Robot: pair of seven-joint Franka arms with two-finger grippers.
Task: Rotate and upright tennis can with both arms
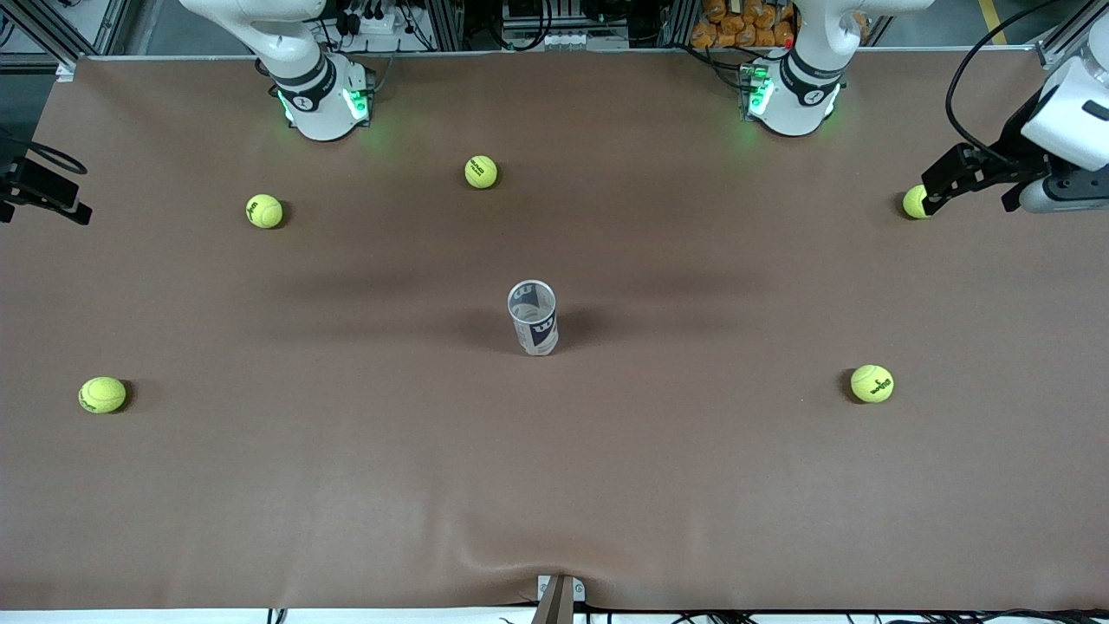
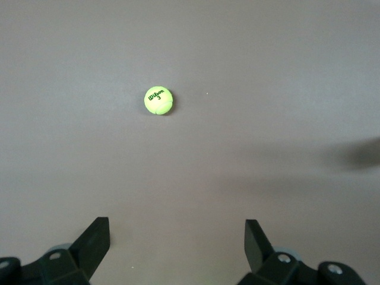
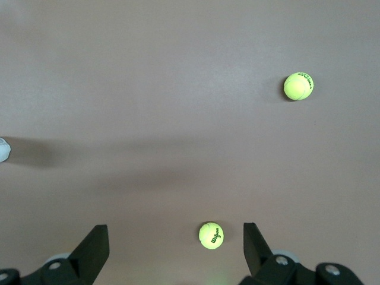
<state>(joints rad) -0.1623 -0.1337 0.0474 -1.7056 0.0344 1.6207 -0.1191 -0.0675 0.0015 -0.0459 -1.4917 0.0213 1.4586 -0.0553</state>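
The tennis can [image 1: 532, 317] stands upright at the middle of the brown table [image 1: 554, 485], open mouth up, its white and navy label facing the front camera, with neither gripper touching it. Five yellow-green tennis balls lie well apart around it: one [image 1: 481, 172] between the two bases, one [image 1: 264, 211] toward the right arm's end, one [image 1: 102, 394] nearer the front camera at that same end, one [image 1: 872, 383] toward the left arm's end, and one [image 1: 915, 202] partly hidden by the left gripper [image 1: 940, 186]. The left gripper hangs in the air at the left arm's end of the table, its fingers spread wide and holding nothing. The right gripper [image 3: 172, 252] hovers over bare table above two balls, fingers likewise spread and empty; in the front view only its dark edge shows at the frame's side.
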